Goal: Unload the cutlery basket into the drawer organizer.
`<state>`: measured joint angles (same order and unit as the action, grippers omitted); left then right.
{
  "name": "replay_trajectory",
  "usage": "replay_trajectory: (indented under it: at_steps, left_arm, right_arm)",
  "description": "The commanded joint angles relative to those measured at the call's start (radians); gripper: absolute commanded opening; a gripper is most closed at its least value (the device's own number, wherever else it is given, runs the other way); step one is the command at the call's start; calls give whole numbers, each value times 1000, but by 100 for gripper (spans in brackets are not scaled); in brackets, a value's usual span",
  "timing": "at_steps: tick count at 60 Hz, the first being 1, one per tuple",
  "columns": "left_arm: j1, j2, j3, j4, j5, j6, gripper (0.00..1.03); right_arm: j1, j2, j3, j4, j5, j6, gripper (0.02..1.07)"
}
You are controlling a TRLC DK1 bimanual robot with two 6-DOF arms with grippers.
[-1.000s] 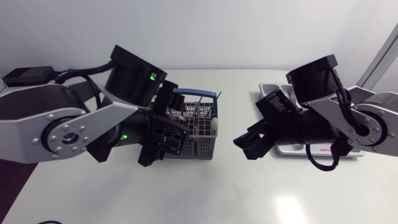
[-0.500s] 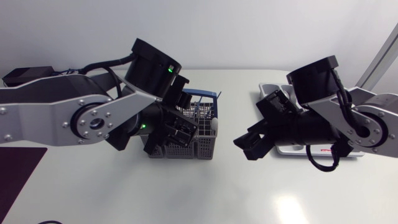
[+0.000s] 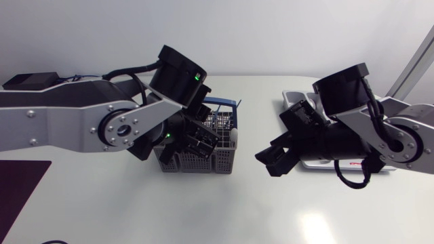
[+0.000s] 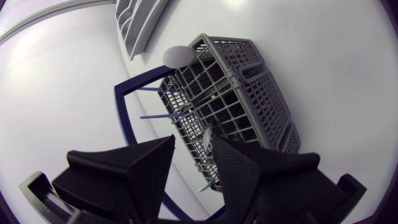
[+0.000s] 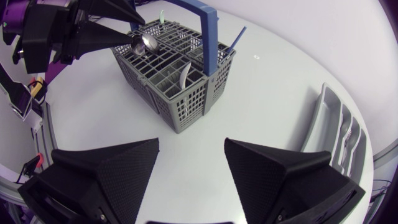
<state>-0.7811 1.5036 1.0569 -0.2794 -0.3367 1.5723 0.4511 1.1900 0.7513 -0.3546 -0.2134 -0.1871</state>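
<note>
The grey cutlery basket (image 3: 215, 157) with a blue handle (image 3: 224, 103) stands mid-table. My left gripper (image 3: 195, 138) hangs over its left part, open. In the left wrist view a silver spoon (image 4: 205, 139) stands between the fingertips, close to one finger (image 4: 233, 171) and apart from the other. The right wrist view shows that spoon (image 5: 148, 42) at the left gripper's (image 5: 132, 31) tips. More cutlery stands in the basket (image 5: 174, 74). My right gripper (image 3: 272, 160) hovers open and empty between the basket and the white drawer organizer (image 3: 296, 99), which my right arm mostly hides.
A white rounded piece (image 4: 179, 56) sticks up at the basket's corner nearest the organizer (image 4: 140, 18). Blue-handled pieces (image 4: 163, 115) lean by the blue handle. No forks show in the organizer. Bare table lies in front of the basket.
My left arm has swung to the right and further over the basket, and its fingers have come closer together. The right arm has not moved.
</note>
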Motion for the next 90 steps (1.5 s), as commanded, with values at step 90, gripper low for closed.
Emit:
replay_trajectory:
  at_steps: [90]
  left_arm:
    - [-10, 175, 77, -50, -90, 66, 12]
  right_arm:
    - [8, -50, -43, -1, -17, -11, 78]
